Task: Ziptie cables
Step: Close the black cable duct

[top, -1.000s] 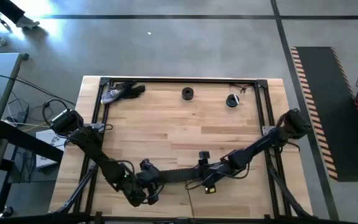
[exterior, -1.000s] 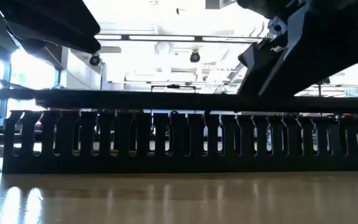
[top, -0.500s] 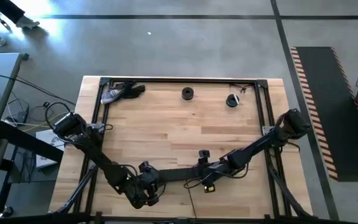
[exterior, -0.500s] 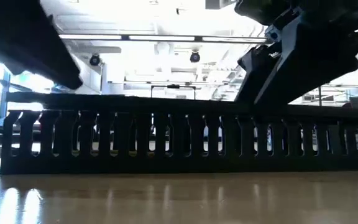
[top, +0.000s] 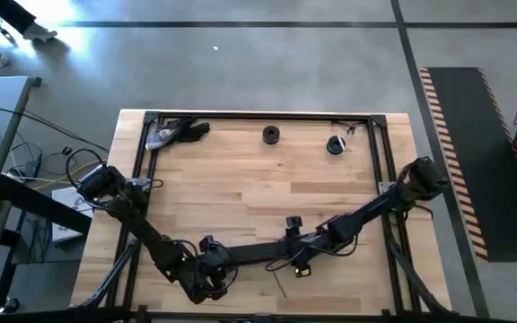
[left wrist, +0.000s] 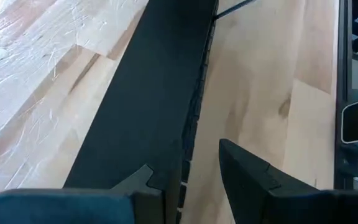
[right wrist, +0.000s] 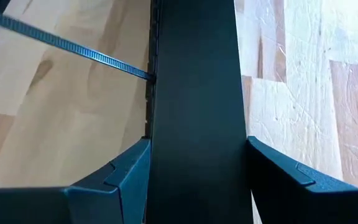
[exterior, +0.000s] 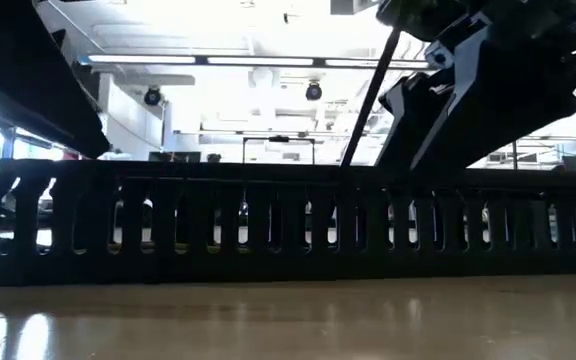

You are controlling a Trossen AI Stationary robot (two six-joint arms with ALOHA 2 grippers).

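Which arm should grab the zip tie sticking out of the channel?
Right, probably: zip tie leaves the channel just ahead of the right tool; the left tool is over the channel's other end.

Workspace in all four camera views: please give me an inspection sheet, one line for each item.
Surface: wooden table, bare in its middle.
Job's things: long black slotted channel lies along the near edge, its flat top covered; a ribbed zip tie runs up to its side.
Clutter: two small dark round objects and a grey-and-black item at the far edge.
Grippers: right tool straddles the channel, fingers at both sides; left tool has one finger over its top, the other beside it.
Cables: the task's thin wires, nothing seen.
Surroundings: concrete floor, striped mat at right.
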